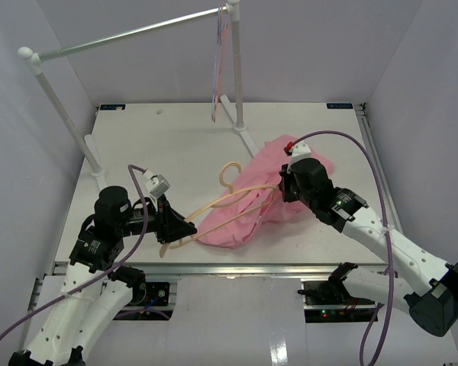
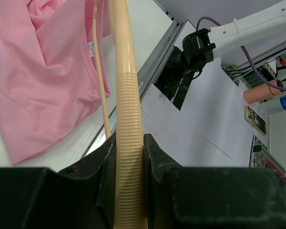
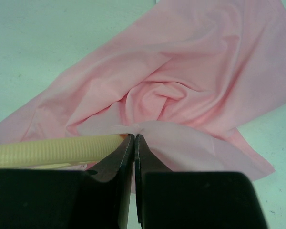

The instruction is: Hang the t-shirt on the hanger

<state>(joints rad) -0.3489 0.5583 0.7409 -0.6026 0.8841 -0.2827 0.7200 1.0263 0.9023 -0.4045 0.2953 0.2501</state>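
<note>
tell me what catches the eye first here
The pink t-shirt lies bunched mid-right on the table, with the tan hanger running onto it from the left. The left gripper clamps the hanger's near arm while the right gripper pinches a fold of the cloth. A rail with thin hangers stands at the back.

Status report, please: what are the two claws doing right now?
Left gripper clamped on hanger. Right gripper shut, pinching t-shirt beside hanger's end. Thin hangers on rail, far back.

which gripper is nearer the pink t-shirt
Right. The right gripper is shut on a fold of the t-shirt; the left gripper clamps the hanger by its end, just off the shirt's edge, not touching cloth.
</note>
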